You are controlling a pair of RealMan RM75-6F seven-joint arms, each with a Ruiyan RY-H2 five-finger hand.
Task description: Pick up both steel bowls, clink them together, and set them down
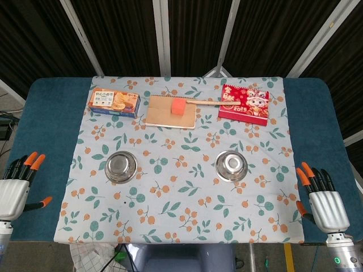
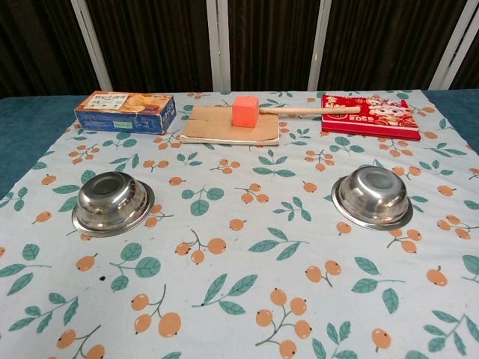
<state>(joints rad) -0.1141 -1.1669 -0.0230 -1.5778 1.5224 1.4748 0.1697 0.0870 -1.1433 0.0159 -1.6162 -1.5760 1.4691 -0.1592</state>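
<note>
Two steel bowls lie upside down on the floral cloth. The left bowl [image 1: 121,166] [image 2: 113,202] and the right bowl [image 1: 231,165] [image 2: 372,196] sit well apart from each other. My left hand [image 1: 16,190] hovers off the cloth's left edge, fingers spread, holding nothing. My right hand [image 1: 322,203] is at the cloth's lower right corner, fingers apart and empty. Both hands are far from the bowls. The chest view shows neither hand.
Along the far side lie a snack box [image 1: 114,102] [image 2: 125,111], a brown notebook [image 1: 170,116] [image 2: 224,129] with an orange-headed mallet [image 1: 179,106] [image 2: 245,111] on it, and a red booklet [image 1: 244,102] [image 2: 370,116]. The blue table [image 1: 48,122] extends past the cloth.
</note>
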